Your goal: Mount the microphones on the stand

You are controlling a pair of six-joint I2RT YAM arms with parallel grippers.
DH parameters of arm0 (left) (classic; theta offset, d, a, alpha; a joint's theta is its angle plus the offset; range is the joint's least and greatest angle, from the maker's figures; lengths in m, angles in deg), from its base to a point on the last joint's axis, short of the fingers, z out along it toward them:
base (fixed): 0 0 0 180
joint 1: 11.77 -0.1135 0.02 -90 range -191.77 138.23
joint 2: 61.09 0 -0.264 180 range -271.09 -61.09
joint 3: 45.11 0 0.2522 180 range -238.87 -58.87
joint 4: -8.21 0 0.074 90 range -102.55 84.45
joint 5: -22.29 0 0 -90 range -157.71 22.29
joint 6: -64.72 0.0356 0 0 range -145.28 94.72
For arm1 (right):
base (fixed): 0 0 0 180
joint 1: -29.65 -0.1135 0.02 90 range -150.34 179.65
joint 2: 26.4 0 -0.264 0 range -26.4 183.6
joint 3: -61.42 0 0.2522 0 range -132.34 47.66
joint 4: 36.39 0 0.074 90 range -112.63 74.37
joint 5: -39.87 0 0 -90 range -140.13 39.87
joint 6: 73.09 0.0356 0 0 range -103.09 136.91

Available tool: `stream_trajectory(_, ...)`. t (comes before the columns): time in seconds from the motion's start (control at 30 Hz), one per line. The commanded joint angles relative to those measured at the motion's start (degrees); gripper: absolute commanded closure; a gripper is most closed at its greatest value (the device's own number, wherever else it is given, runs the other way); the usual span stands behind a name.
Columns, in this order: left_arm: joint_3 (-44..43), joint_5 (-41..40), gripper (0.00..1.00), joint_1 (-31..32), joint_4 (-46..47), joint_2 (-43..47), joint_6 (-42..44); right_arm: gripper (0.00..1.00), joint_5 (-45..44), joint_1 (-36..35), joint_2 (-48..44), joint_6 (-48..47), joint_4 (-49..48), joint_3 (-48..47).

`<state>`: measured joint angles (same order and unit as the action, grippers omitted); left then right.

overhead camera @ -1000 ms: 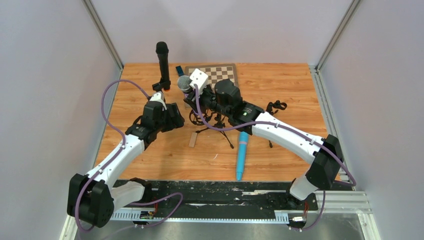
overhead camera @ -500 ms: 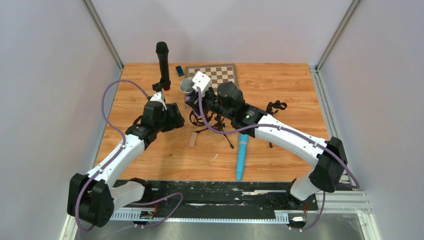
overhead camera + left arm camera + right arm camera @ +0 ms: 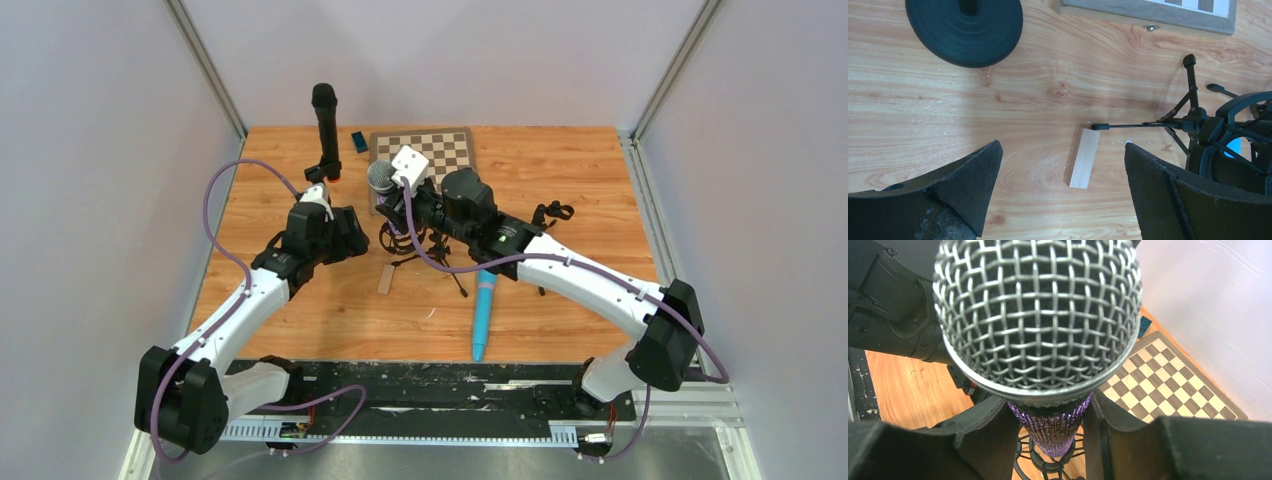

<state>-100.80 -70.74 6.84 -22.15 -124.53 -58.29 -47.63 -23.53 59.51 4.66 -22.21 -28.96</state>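
Note:
My right gripper is shut on the purple microphone, gripping its glittery body just under the silver grille. The microphone's lower end points into the black ring mount of the tripod stand; whether it touches the ring I cannot tell. From above, the grille shows over the stand beside the right gripper. The black microphone stands upright on a round-based stand at the back left. The light blue microphone lies on the table in front. My left gripper hangs open and holds nothing, left of the tripod.
A chessboard lies at the back, with a small blue object beside it. A small wooden block lies by a tripod leg. The round black base sits ahead of the left gripper. Another black holder lies at the right.
The right arm has carried the purple microphone a little to the right and nearer, over the tripod. The left arm has not moved.

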Motion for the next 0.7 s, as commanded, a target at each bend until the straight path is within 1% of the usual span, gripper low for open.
stream_trajectory(0.0, -0.9, -0.3, 0.0, -0.2, 0.9, 0.1, 0.1, 1.0, -1.3, -0.1, -3.3, 1.4, -1.8, 0.3)
stream_trajectory(0.2, -1.0, -0.3, 0.0, -0.2, 0.9, 0.2, 0.0, 1.0, -0.5, -0.1, -4.1, 1.7, -1.8, 1.1)
stream_trajectory(0.57, -0.9, 0.0, 0.0, -0.2, 0.8, 0.5, -0.1, 1.0, 0.5, -0.1, -2.4, 1.2, -1.0, 1.5)
stream_trajectory(0.67, -0.9, 0.0, 0.0, -0.3, 0.8, 0.4, -0.2, 1.0, 2.1, -0.1, -3.2, 1.1, -0.7, 2.0)
